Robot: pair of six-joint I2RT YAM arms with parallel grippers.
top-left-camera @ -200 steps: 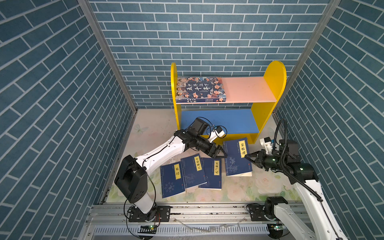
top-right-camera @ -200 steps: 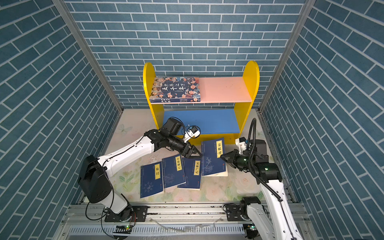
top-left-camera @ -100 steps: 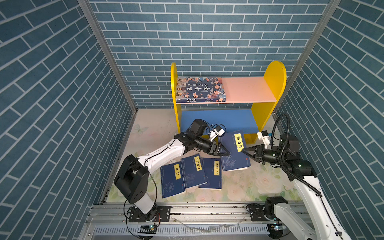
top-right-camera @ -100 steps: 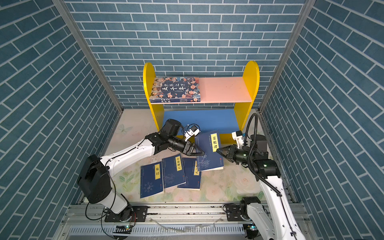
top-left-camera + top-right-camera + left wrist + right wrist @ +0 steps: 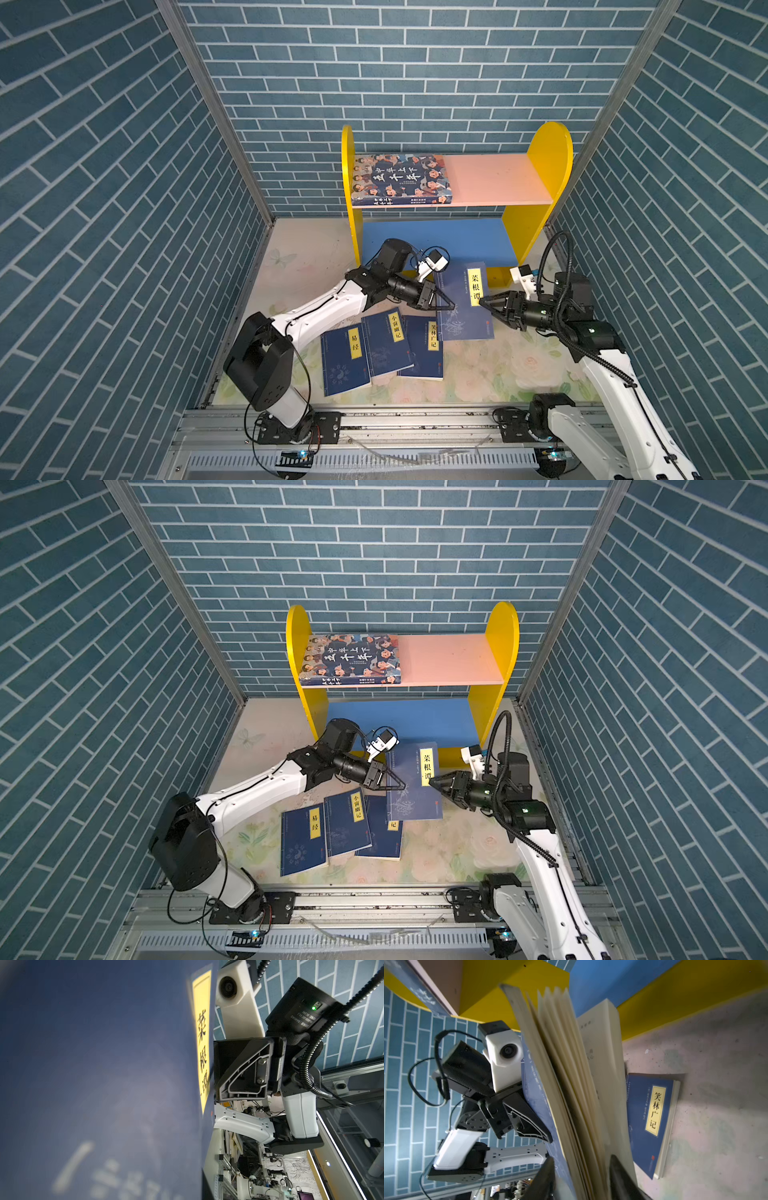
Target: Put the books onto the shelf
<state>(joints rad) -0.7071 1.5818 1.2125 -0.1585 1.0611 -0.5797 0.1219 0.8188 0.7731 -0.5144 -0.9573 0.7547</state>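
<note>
Now that the left gripper (image 5: 446, 302) has pinched its fingers onto the near-side edge of the navy book (image 5: 463, 322), where half a second ago they stood spread beside it, the hand-over looks nearly made; the right gripper (image 5: 487, 302), clamped on the opposite edge a moment ago, has parted its fingers, and in the right wrist view they straddle the fanned pages without pressing them; the book has also risen slightly higher above the floral mat (image 5: 498, 374) since a second ago and hangs tilted between the two arms, just in front of the shelf (image 5: 548, 158); I judge the left arm alone now carries it, so the right can back away. On the shelf, the pink upper board (image 5: 494, 178) bears the thick book with cartoon faces (image 5: 401, 178), lying flat against the left panel; the blue lower board (image 5: 436, 241) holds nothing that I can see; three other navy books (image 5: 386, 347) lie overlapping on the mat, untouched.
</note>
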